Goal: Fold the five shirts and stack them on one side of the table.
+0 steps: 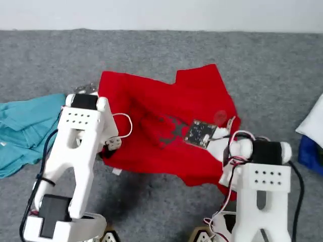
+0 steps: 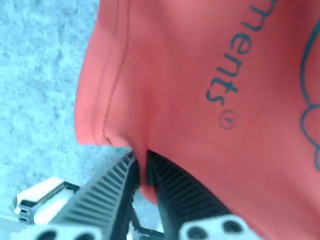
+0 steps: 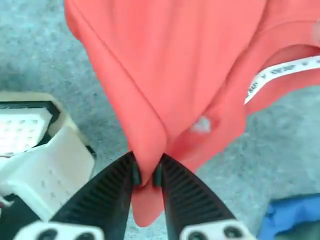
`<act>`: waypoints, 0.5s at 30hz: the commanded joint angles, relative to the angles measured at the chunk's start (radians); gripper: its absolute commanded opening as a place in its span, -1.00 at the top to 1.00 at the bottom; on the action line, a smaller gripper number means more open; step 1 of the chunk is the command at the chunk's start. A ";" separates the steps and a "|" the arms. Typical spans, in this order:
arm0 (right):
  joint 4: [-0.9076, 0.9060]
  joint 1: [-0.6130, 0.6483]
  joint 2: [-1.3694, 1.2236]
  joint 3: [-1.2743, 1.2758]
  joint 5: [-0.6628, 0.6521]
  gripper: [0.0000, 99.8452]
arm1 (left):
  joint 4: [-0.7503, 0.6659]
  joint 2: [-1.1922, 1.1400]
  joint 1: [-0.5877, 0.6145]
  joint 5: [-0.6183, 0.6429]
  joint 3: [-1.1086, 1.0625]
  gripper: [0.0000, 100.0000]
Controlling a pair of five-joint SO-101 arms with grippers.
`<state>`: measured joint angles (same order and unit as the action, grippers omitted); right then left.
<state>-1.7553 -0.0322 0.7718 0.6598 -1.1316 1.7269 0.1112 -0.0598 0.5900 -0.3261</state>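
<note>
- Currently: the surface is a grey, carpet-textured counter. A white wall runs along its far edge.
- Count, arms: two white arms, the left arm and the right arm, both standing at the near edge.
- Count, cloth: one red shirt and one teal shirt. At the right edge there is one white cloth and one blue cloth. Both are cut off, so I cannot tell what kind of garment they are.
- Red shirt: spread but rumpled at the centre of the counter, between the two arms, with a dark print facing up.
- Teal shirt: crumpled at the left, near the red one.
- Left claw: jaws closed, pinching the red shirt's hemmed edge on its near-left side.
- Right claw: jaws closed on a fold of the red shirt on its near-right side. A white label shows on the cloth beyond it.
</note>
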 commanded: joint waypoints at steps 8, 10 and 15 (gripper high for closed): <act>0.354 0.008 -0.002 0.025 0.161 0.98 | -0.157 0.032 -0.008 -0.044 0.217 0.97; 0.456 0.015 -0.048 0.025 0.198 0.98 | -0.218 -0.008 -0.012 -0.044 0.223 0.97; 0.673 0.007 -0.229 -0.020 0.267 0.98 | -0.235 -0.212 -0.008 -0.044 0.377 0.97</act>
<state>-1.2014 -0.0261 0.6276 0.6889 -0.8999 1.5152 -0.0161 -0.0644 0.5577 -0.0667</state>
